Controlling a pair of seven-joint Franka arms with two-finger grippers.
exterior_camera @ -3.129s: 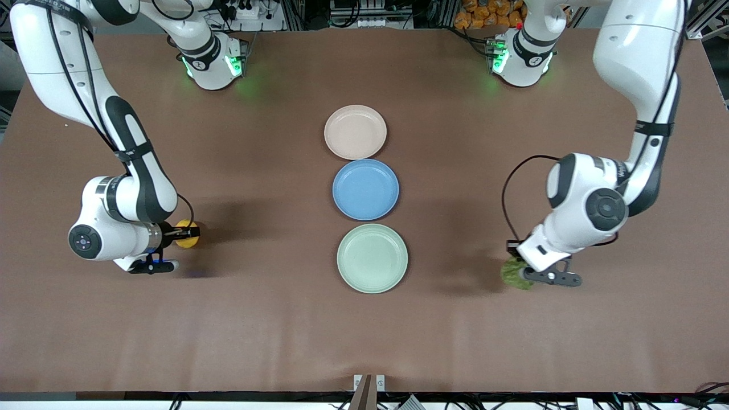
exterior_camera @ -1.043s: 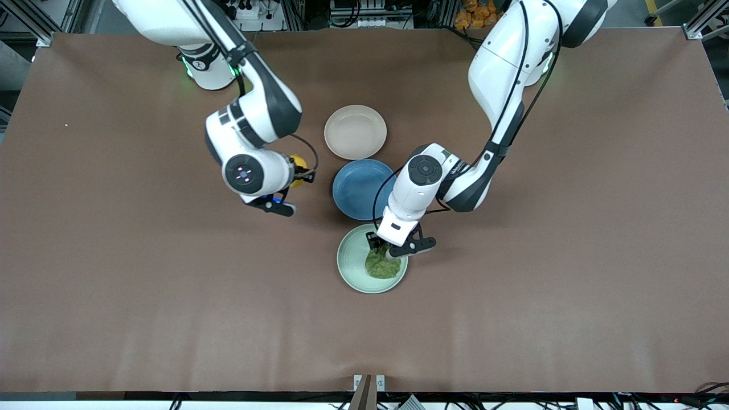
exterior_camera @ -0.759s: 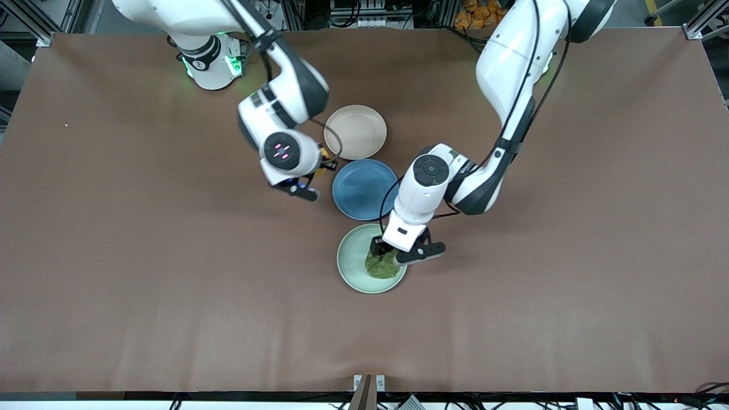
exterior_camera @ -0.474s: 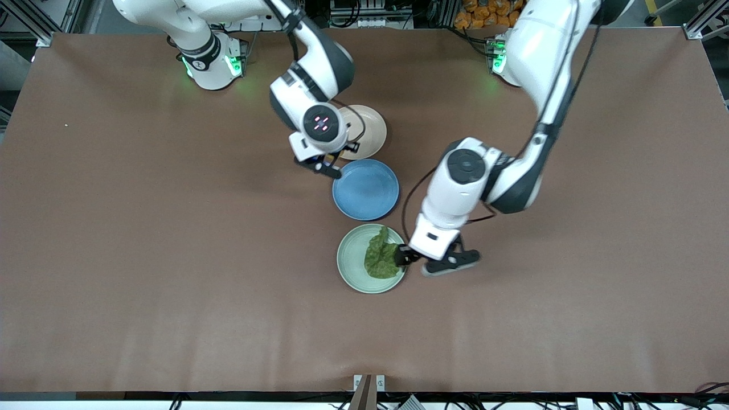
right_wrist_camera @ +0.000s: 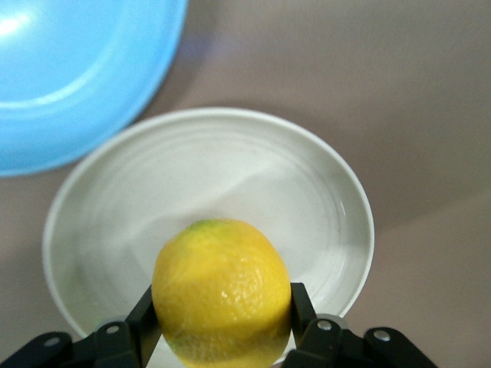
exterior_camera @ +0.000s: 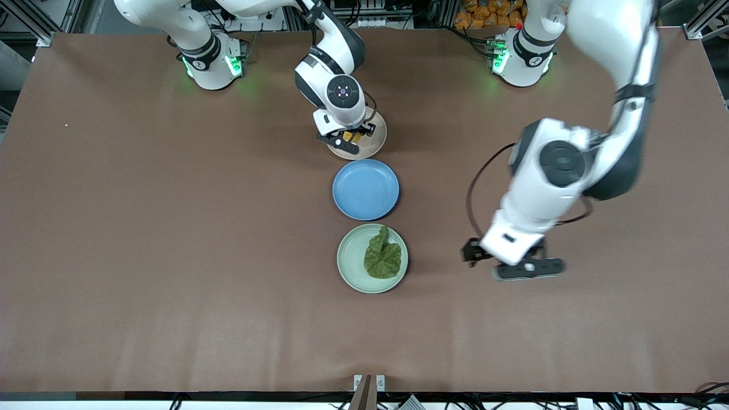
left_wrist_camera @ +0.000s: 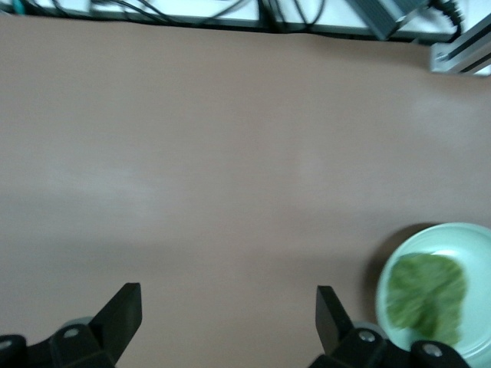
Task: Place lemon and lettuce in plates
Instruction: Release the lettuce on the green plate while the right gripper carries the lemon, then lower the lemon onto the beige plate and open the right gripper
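The dark green lettuce [exterior_camera: 383, 262] lies in the mint green plate [exterior_camera: 348, 256], free of any gripper. It also shows in the left wrist view [left_wrist_camera: 426, 295] in the plate [left_wrist_camera: 477, 239]. My left gripper [exterior_camera: 471, 252] is open and empty over bare table, beside that plate toward the left arm's end; in its own view [left_wrist_camera: 226, 318] the fingers stand wide apart. My right gripper [exterior_camera: 348, 136] is shut on the yellow lemon [right_wrist_camera: 221, 291] and holds it just over the beige-pink plate [exterior_camera: 377, 139], whose rim [right_wrist_camera: 341, 184] shows in the right wrist view.
A blue plate [exterior_camera: 365, 189] sits between the beige-pink and mint plates, and also shows in the right wrist view [right_wrist_camera: 77, 69]. The right arm's wrist covers much of the beige-pink plate. The brown tabletop stretches open toward both ends.
My left gripper let go of the lettuce in the mint plate and drew away toward the left arm's end. My right gripper carried the lemon to over the beige-pink plate.
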